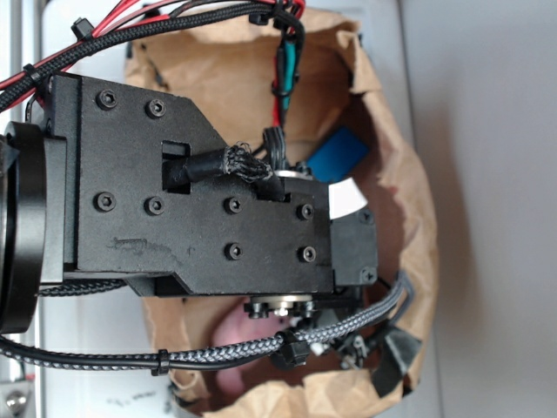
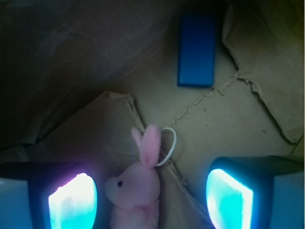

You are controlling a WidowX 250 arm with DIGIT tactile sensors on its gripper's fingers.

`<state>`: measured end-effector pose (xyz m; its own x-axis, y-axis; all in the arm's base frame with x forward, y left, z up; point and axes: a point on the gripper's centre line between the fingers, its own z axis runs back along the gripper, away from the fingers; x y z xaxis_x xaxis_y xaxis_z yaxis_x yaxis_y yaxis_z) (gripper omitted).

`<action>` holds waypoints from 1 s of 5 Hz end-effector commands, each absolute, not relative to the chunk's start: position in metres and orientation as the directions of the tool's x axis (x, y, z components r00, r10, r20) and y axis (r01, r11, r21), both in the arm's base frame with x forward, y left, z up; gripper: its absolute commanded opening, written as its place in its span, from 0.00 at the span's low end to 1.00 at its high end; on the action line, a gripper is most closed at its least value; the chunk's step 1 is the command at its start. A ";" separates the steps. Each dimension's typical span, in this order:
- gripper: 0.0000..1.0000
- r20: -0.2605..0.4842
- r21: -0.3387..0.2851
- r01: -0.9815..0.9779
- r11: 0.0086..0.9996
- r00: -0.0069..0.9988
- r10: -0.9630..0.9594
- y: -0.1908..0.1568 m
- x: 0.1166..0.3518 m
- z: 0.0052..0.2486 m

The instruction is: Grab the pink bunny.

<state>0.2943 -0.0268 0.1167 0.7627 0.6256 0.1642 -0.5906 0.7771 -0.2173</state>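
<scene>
Tool [image 2: 150,200] wide open above pink bunny [image 2: 136,193]

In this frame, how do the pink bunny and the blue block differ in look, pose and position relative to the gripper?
The pink bunny is soft, rounded plush with two ears and a white string loop; the blue block is a flat, hard-edged rectangle. The bunny lies below the open fingers of the gripper, nearer the left one in the wrist view; the block lies farther off, beyond the fingertips. Both rest on the crumpled brown paper of the bag.
</scene>
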 end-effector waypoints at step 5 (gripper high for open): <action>1.00 0.210 -0.179 -0.564 0.806 0.779 0.591 -0.027 0.288 0.137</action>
<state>0.2816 -0.0250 0.1171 0.7790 0.6060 0.1607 -0.5907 0.7954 -0.1357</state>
